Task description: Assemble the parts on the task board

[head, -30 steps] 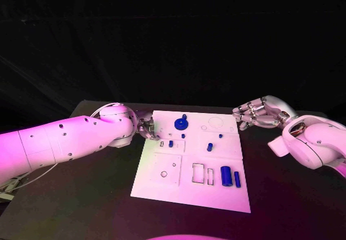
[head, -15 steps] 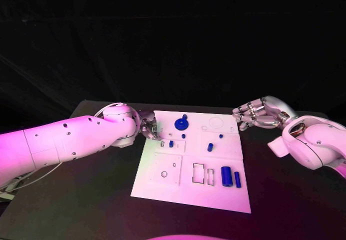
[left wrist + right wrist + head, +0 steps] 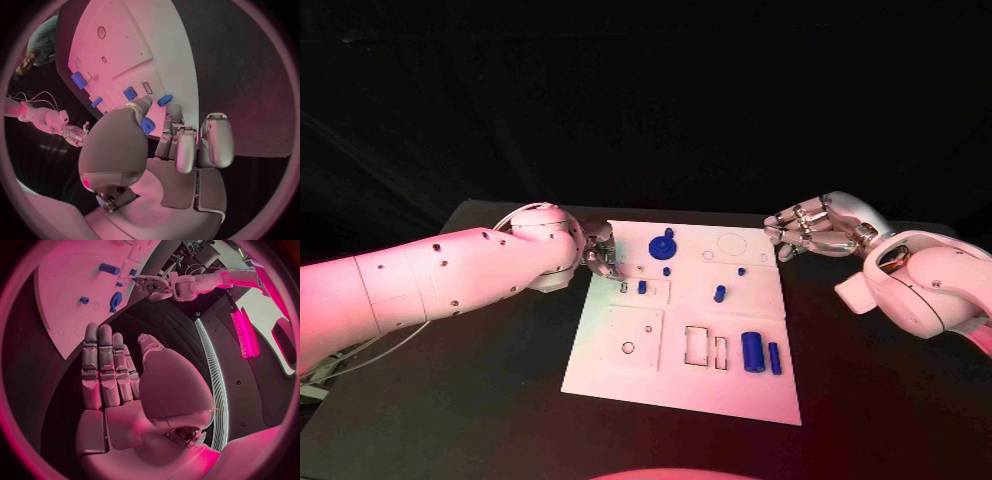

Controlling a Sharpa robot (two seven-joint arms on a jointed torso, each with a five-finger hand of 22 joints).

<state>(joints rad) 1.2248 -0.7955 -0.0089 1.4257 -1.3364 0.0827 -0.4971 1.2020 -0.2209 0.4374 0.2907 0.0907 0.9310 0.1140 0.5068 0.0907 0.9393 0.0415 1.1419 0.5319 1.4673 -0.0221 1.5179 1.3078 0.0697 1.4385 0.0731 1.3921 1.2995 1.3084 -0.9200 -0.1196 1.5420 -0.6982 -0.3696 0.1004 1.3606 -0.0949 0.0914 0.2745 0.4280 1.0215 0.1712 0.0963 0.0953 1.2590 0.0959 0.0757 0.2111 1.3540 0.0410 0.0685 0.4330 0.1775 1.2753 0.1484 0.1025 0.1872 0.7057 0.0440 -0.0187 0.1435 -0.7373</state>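
The left hand [image 3: 599,256] hovers at the white board's [image 3: 635,372] far left edge, fingers partly curled, holding nothing. The right hand [image 3: 816,228] waits empty, fingers apart, beside the far right corner. The left fingers should close squarely on the nearest blue part [image 3: 642,287].

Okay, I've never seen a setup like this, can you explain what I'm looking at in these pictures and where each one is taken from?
This is a robot with two white arms, each ending in a silver hand. One picture looks down from a camera on the robot's head; the two round pictures come from cameras at its wrists, behind each hand. On the black table lies a white task board with outlined slots and small blue parts: a round part near the far edge and two cylinders lying side by side near the front. The left hand is over the board's left edge, beside a small blue peg; the right hand is off the board's far right corner, fingers apart. Neither appears to hold anything.
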